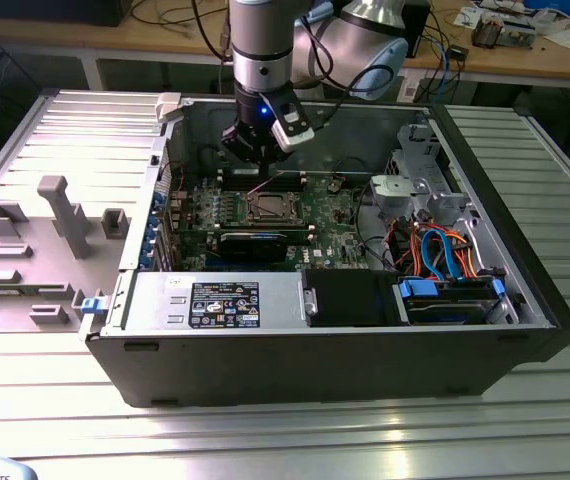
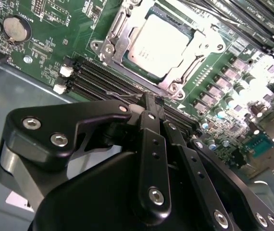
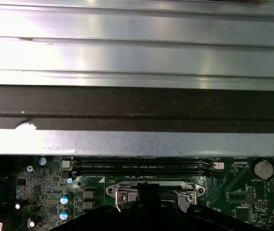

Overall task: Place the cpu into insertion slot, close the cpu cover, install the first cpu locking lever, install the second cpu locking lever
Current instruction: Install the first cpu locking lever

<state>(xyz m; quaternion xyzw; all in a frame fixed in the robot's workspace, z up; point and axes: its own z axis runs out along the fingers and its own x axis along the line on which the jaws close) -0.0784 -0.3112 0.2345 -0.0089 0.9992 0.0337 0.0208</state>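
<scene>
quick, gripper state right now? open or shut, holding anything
Gripper: shut, fingers pressed together with nothing visible between them, just short of the cpu cover closed over the cpu.

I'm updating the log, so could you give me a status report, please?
Gripper shut, empty, just above the board. Cpu seated in socket, cpu cover closed. Nothing in the way.

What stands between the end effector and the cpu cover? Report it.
Nothing visible blocks it. In the second wrist view the end effector hangs just off the cpu cover, with a thin wire lever at its tip. The cpu already lies in its socket, framed by the cover.
</scene>
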